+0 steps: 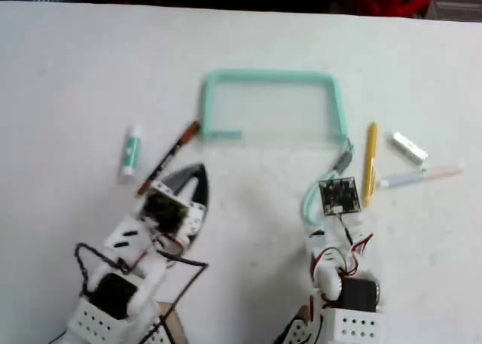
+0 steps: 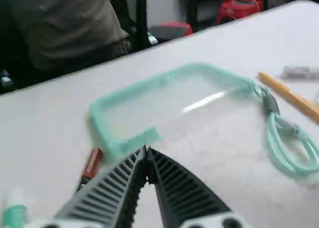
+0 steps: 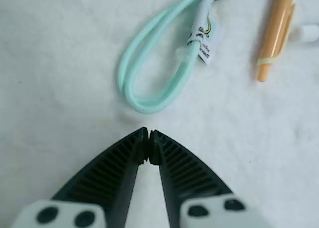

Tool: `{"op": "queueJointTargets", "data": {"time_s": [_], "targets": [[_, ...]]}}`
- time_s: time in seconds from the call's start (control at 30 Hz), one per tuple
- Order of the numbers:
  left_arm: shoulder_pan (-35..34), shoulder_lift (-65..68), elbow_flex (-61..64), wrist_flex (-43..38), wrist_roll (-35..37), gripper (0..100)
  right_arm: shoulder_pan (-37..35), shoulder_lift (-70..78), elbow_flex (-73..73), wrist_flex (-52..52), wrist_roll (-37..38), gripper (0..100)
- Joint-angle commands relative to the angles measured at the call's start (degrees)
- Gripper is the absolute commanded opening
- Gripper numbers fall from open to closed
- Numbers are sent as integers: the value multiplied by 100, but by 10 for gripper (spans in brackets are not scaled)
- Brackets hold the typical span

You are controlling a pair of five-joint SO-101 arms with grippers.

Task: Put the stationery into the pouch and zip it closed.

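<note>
Ahead of the left pincer (image 2: 146, 153), whose two fingers are closed on each other with nothing between them, the pouch (image 2: 199, 68) lies flat on the white bench (image 1: 68, 73). The pouch is clear with a mint-green border. On the side nearest this pincer only a short green piece of the border can be seen. The rest of that edge is hard to make out, so it cannot be told how far the zip stands open.

Just to the left of this pincer lies a brown pen (image 1: 167, 157), pointing toward the near left corner of the pouch. In the left wrist view one finger covers most of it. Farther to the left is a white and green tube (image 1: 132, 150), cut off at the edge of the left wrist view.

The right pincer (image 3: 148, 135) is also closed and holds nothing. Its tips stand just short of a mint cord loop (image 3: 149, 106), which runs from the near right corner of the pouch. Ahead and to the right of this pincer lies a yellow pen (image 3: 274, 33), near the loop but apart from it, with its far end cut off in the right wrist view. More to the right are a pale pen (image 1: 418, 177) and a small white block (image 1: 409, 148), both too blurred to tell more exactly.
</note>
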State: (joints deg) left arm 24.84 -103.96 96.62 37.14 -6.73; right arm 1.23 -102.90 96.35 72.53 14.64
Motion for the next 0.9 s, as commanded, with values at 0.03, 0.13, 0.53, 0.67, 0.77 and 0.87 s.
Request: {"op": "queueJointTargets", "data": {"time_s": [0.03,0.13,0.53,0.67,0.77,0.87], "targets": [[189,-48,-26,580,0,27,48,-22,53,13,-53,19],[92,-48,0,651,0,27,48,-22,53,13,-53,19],[-1701,-48,-993,519,-273,25,48,-22,53,13,-53,19],[-2791,-48,-1055,510,9,27,22,-22,53,13,-44,19],[-3099,-48,-800,457,-193,27,31,-22,53,13,-44,19],[-3116,-48,-712,466,-431,27,40,-22,53,13,-44,19]]}}
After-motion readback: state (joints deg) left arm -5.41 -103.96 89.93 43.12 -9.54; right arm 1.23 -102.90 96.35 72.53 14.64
